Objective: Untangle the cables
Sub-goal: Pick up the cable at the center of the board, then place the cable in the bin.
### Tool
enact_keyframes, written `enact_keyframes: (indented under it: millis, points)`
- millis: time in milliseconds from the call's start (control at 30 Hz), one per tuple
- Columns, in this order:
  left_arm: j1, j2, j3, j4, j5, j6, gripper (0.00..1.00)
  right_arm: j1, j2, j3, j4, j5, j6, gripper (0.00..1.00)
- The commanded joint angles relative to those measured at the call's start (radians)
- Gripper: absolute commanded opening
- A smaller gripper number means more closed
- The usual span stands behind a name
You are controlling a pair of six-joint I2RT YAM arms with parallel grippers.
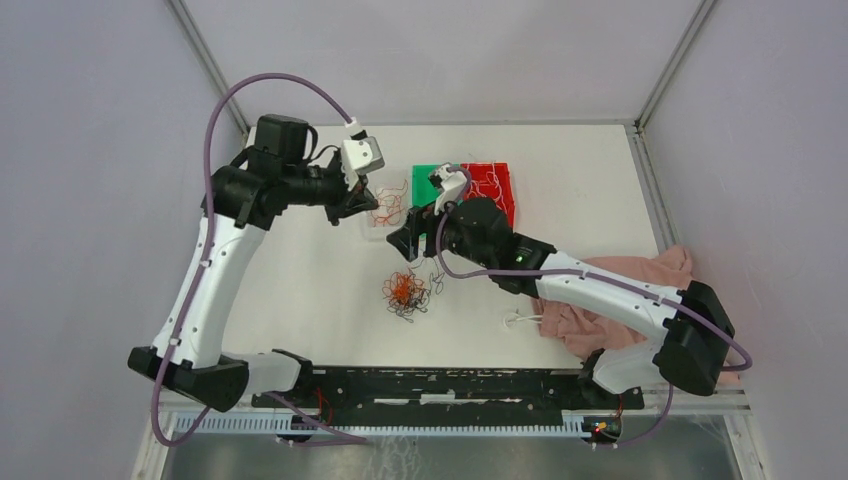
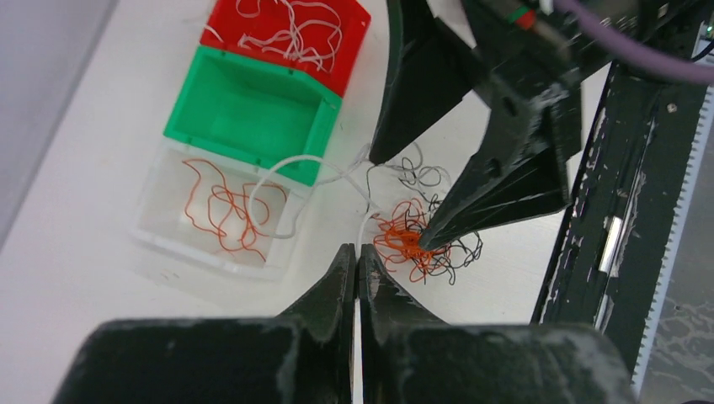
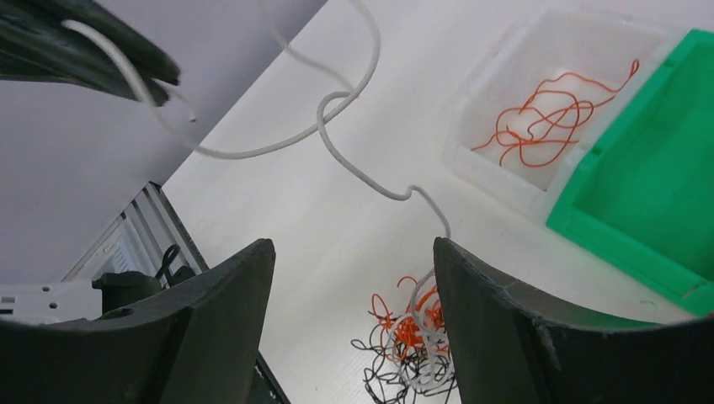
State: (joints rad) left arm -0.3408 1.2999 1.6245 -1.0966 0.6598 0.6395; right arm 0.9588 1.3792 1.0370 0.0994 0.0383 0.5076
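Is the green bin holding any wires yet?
No, the green bin is bare inside in the left wrist view; orange wires lie in the clear bin and white wires in the red bin.

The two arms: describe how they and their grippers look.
Both arms have white link shells, left arm, right arm, with black joints and bases. A purple hose loops along each. The right arm shows a small green light. The left gripper and right gripper have black, tapered fingers, scuffed grey.
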Motion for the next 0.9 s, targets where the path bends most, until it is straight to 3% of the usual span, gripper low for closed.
enact_keyframes:
  millis: [0, 167, 300, 433, 500, 533, 700, 800, 867]
  points:
    - [-0.014, -0.036, 0.124, -0.052, 0.066, -0.080, 0.03, 0.008, 0.021, 0.072, 0.067, 0.059, -0.043, 0.75]
    - [-0.018, -0.054, 0.162, -0.059, 0.103, -0.076, 0.03, 0.008, 0.035, 0.089, 0.071, 0.101, -0.076, 0.68]
    - [-0.020, -0.060, 0.141, -0.053, 0.110, -0.080, 0.03, 0.008, 0.041, 0.113, 0.075, 0.087, -0.077, 0.42]
    - [-0.020, -0.071, 0.093, -0.026, 0.123, -0.102, 0.03, 0.007, 0.033, 0.131, 0.054, 0.136, -0.075, 0.06]
    - [-0.020, -0.084, 0.048, 0.011, 0.111, -0.119, 0.06, -0.002, 0.026, 0.141, 0.027, 0.171, -0.092, 0.00]
    - [-0.019, -0.092, 0.023, 0.032, 0.093, -0.133, 0.15, -0.013, 0.020, 0.149, 0.007, 0.186, -0.101, 0.00]
    - [-0.019, -0.136, -0.140, 0.114, -0.023, -0.170, 0.80, -0.166, 0.015, 0.193, -0.128, 0.215, -0.086, 0.00]
    - [-0.019, -0.153, -0.208, 0.142, -0.103, -0.168, 0.96, -0.250, 0.036, 0.225, -0.231, 0.299, -0.096, 0.00]
    - [-0.020, -0.164, -0.240, 0.161, -0.146, -0.163, 0.99, -0.280, 0.051, 0.233, -0.263, 0.361, -0.134, 0.00]
